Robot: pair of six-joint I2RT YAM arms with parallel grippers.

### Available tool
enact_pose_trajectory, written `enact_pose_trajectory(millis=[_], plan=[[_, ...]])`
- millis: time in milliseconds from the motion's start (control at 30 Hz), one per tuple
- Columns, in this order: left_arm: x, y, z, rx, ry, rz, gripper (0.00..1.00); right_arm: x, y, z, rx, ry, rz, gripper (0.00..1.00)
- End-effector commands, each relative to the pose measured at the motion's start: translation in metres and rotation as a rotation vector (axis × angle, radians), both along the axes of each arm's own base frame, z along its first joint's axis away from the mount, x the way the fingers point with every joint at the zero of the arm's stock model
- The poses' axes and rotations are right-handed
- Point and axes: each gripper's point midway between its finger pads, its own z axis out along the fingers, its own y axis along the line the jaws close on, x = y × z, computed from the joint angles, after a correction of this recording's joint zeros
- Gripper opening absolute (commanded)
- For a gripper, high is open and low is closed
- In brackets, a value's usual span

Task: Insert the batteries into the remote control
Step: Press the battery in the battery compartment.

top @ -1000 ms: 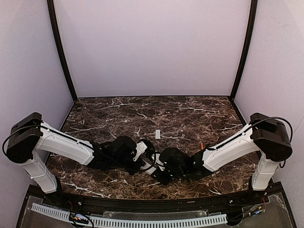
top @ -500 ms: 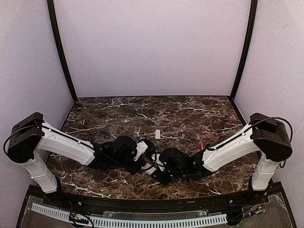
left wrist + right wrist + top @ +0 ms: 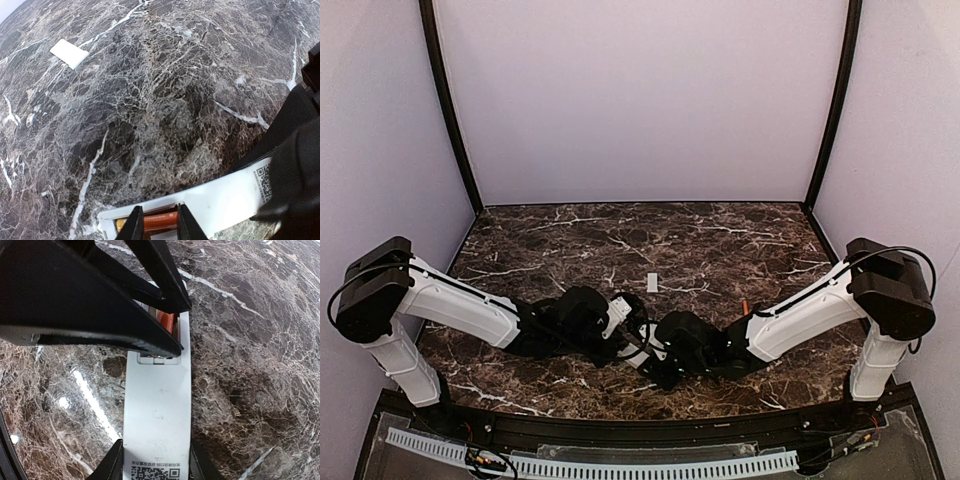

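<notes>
Right jaws are clamped across the lower end of the white remote, one finger on each long edge, holding it flat and low over the counter. The remote's long axis runs straight away from the right wrist toward the left arm. Left jaws are part open over an orange battery at the remote's far end, right at the open battery slot. The battery's long axis lies along the remote's, so it lines up with the slot. Can't tell if it's fully seated. The next move likely turns on pressing it straight down into the slot, and the left arm is on it. A small orange thing, probably another battery, lies beside the right arm. A flat white piece sits well apart, farther back.
</notes>
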Motion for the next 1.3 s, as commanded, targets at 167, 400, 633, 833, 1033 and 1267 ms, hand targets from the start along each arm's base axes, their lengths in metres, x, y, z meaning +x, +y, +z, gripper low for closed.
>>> enact_pose_trajectory(millis=[167,400,633,833,1033,1267], plan=[[-0.042,0.0,-0.026,0.061,0.075,-0.164,0.28,0.0,0.001,-0.009,-0.011,0.011,-0.015,0.0],[-0.043,0.0,-0.028,0.061,0.077,-0.166,0.27,0.0,0.001,-0.009,-0.012,0.011,-0.015,0.0],[-0.042,0.009,-0.037,0.102,0.06,-0.162,0.23,0.0,-0.001,-0.008,-0.006,0.01,-0.019,0.0],[-0.044,0.017,-0.052,0.146,0.066,-0.173,0.22,0.0,-0.002,-0.008,-0.005,0.01,-0.021,0.0],[-0.044,0.031,-0.065,0.204,0.054,-0.156,0.2,0.0,-0.004,-0.006,0.0,0.005,-0.029,0.0],[-0.037,0.048,-0.076,0.269,0.023,-0.119,0.18,-0.001,-0.01,-0.003,0.006,-0.001,-0.029,0.0]])
